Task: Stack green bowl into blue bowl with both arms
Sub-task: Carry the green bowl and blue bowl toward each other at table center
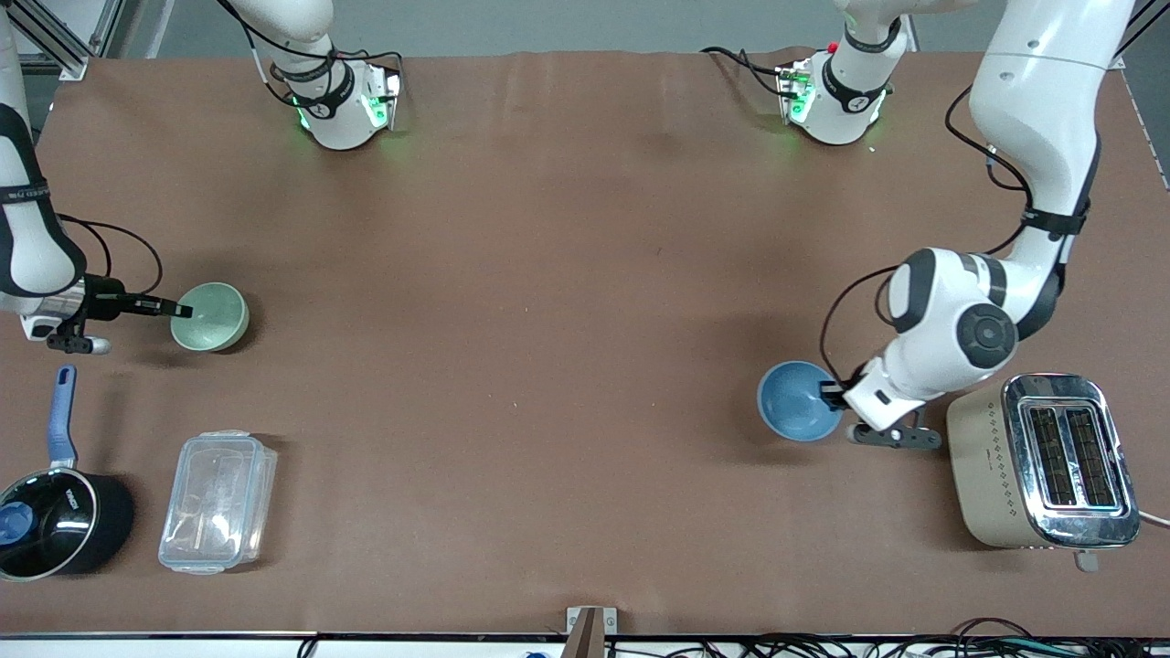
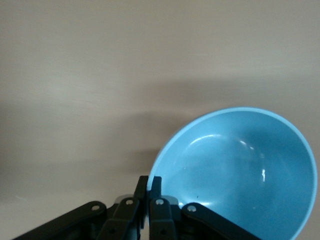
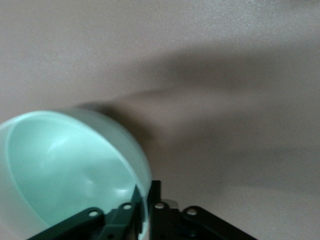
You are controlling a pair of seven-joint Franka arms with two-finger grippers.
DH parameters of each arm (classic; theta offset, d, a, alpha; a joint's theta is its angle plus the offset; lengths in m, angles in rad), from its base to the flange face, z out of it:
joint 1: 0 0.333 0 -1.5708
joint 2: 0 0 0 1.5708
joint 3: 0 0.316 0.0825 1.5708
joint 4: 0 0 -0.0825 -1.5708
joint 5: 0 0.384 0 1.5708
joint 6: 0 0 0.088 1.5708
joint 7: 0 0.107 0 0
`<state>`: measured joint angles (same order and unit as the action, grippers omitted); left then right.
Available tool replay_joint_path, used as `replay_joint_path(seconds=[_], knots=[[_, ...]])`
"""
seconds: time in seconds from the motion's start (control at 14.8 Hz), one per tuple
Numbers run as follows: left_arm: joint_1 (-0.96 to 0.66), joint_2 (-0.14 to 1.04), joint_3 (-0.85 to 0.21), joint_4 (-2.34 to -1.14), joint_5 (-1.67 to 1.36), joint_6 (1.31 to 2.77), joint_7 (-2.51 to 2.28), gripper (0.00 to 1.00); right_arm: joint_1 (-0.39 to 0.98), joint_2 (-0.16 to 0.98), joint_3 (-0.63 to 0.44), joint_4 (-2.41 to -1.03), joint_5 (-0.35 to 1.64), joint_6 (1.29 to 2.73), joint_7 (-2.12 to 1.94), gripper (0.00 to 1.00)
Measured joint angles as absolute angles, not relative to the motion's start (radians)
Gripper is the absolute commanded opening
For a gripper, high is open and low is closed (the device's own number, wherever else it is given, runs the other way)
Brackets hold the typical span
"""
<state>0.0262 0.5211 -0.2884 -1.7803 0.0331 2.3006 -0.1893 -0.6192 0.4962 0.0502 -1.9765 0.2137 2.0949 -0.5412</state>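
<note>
The green bowl (image 1: 211, 316) is tilted at the right arm's end of the table. My right gripper (image 1: 181, 311) is shut on its rim, one finger inside and one outside; the right wrist view shows the bowl (image 3: 60, 165) pinched in the gripper (image 3: 146, 192). The blue bowl (image 1: 798, 401) is tilted at the left arm's end, beside the toaster. My left gripper (image 1: 834, 395) is shut on its rim; the left wrist view shows the bowl (image 2: 240, 165) clamped in the gripper (image 2: 149, 186).
A toaster (image 1: 1042, 461) stands beside the blue bowl, toward the left arm's end. A clear plastic container (image 1: 218, 501) and a black saucepan with a blue handle (image 1: 53, 512) lie nearer the front camera than the green bowl.
</note>
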Motion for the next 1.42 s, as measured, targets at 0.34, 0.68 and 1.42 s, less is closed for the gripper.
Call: replay_joint_path(seconds=[0.34, 0.68, 1.42], knots=[[-0.1, 0.509, -0.414, -1.748, 0.033, 2.259, -0.567, 0.0, -0.579, 0.431, 0.06, -1.94, 0.214, 2.039, -0.534, 0.01], [-0.305, 0.589, -0.41, -1.665, 0.033, 2.286, -0.847, 0.0, -0.469, 0.238, 0.064, -1.932, 0.214, 1.882, -0.388, 0.02], [-0.469, 0.797, -0.361, -1.599, 0.033, 2.49, -0.92, 0.97, 0.016, 0.1, 0.074, -1.947, 0.215, 1.865, 0.15, 0.0]])
